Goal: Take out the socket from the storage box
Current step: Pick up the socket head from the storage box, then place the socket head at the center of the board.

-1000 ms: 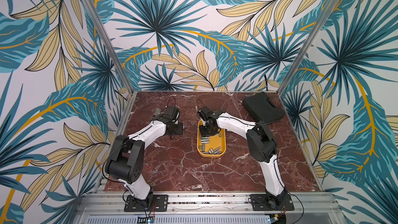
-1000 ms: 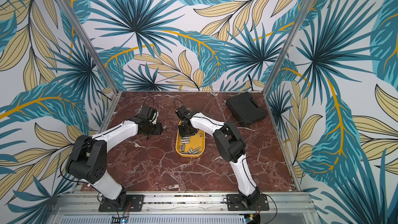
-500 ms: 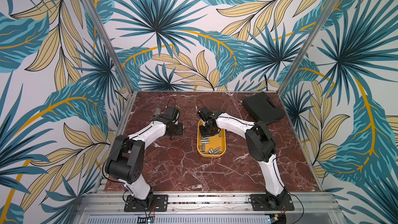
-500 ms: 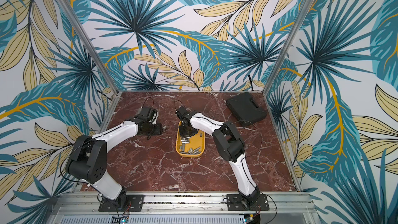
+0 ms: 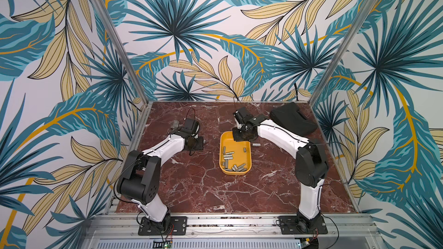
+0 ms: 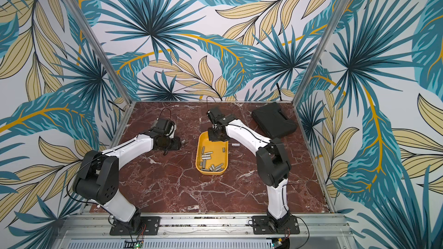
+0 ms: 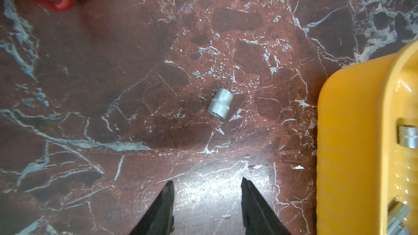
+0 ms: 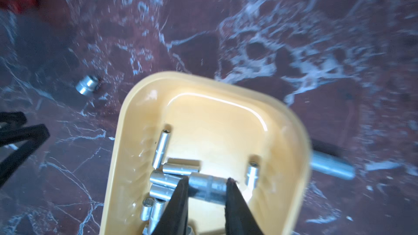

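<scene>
Overhead, on a red marble counter, the left jaws stand partly open and empty — a small silver socket lies on the counter just ahead of them. At centre sits the yellow storage box, more sockets scattered inside. The right jaws are clamped on a short socket, held crosswise over the box's far end. Further right — a loose socket, then a black case.
</scene>
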Motion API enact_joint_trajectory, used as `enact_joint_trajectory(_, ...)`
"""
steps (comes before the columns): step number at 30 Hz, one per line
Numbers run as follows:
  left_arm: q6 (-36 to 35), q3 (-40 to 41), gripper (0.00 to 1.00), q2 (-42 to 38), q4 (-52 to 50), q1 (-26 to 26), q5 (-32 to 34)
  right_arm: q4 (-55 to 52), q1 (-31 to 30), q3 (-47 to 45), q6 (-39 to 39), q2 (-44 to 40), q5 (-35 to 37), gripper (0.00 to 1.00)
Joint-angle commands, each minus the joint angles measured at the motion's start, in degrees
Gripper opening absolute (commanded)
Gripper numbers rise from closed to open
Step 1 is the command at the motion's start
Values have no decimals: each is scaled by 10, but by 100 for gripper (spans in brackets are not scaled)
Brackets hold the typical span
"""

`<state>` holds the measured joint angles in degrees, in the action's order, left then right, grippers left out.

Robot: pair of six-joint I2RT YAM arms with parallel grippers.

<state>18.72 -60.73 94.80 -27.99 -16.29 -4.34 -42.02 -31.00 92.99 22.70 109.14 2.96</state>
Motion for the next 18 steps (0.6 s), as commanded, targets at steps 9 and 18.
enact_joint_trajectory(9,4,18,51,-11,9,0,-10,22,130,-174,-6,-67,26,24)
enact_joint_trajectory(18,7,16,51,-15,6,0,-13,41,159,-185,-16,-15,29,24)
